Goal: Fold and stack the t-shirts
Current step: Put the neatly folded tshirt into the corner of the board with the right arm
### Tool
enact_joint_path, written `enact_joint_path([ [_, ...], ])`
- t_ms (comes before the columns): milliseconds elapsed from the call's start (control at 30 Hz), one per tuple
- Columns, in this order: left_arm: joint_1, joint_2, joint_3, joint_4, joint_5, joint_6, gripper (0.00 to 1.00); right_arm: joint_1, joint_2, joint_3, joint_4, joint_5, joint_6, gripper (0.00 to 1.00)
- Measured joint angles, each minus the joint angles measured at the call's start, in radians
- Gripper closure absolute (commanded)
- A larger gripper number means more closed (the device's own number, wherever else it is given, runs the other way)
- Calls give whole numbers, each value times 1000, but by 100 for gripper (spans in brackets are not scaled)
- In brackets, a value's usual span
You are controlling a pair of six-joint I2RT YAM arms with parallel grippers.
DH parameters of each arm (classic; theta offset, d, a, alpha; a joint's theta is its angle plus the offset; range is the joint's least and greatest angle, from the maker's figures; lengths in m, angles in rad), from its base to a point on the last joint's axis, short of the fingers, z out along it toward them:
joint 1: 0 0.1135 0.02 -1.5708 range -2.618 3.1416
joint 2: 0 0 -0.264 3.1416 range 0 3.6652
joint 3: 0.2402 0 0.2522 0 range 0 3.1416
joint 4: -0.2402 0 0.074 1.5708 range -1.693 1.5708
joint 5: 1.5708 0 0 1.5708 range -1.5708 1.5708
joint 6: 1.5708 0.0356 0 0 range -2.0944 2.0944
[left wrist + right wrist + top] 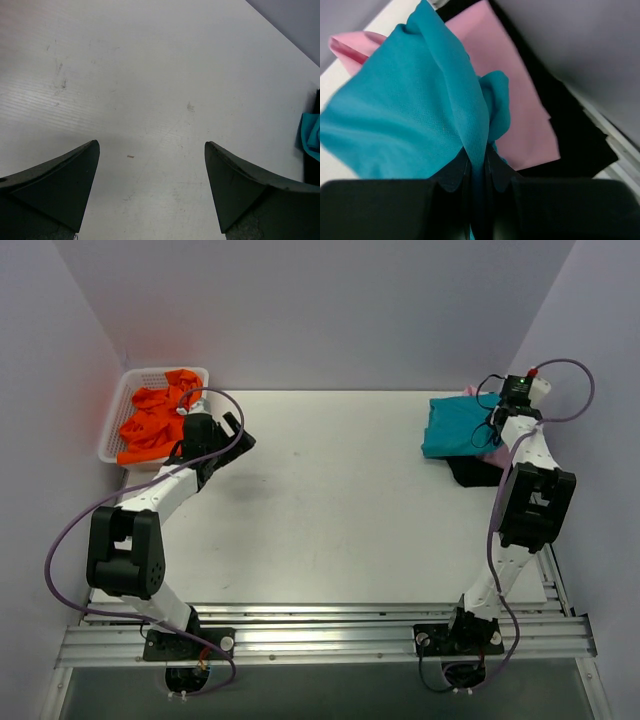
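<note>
**Right gripper (476,167) clamped on teal t-shirt (405,115)**

Pinched ridge runs from bottom centre up toward top of right wrist frame; teal lies on pink t-shirt (520,95), black t-shirt (575,145) beneath; stack sits upper right in top view; left gripper (152,150) spread wide over table (150,75); orange t-shirts (150,425) bunched in basket (112,410), upper left.

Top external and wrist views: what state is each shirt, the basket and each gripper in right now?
teal t-shirt: rumpled, lying on the pink t-shirt, pinched by the right gripper.
pink t-shirt: folded flat, between teal and black.
black t-shirt: flat, at the bottom.
orange t-shirts: crumpled, unfolded, in the basket.
basket: upright, far left corner.
left gripper: open, empty, above the table.
right gripper: shut on teal t-shirt.
</note>
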Motion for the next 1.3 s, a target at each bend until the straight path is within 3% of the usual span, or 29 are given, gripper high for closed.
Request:
enact_joint_path([
  [133,-2,0,0,5,2,0,5,-52,8,-22,9,-1,3,100],
  [600,-2,0,-11,6,6,1,5,-15,174,-27,41,8,37,100],
  [667,-2,0,-14,5,6,1,5,-15,198,-9,38,30,51,84],
  [700,-2,0,-14,5,6,2,5,-15,202,1,32,36,57,65],
  [733,-2,0,-15,5,6,2,5,-15,205,9,31,43,69,31],
  [833,-2,0,-15,5,6,4,5,-23,221,19,27,71,75,0],
  [1133,-2,-10,-23,4,5,11,5,-26,213,9,25,81,95,0],
  [1300,-2,-35,-30,2,-8,22,5,13,121,-36,-8,133,95,0],
])
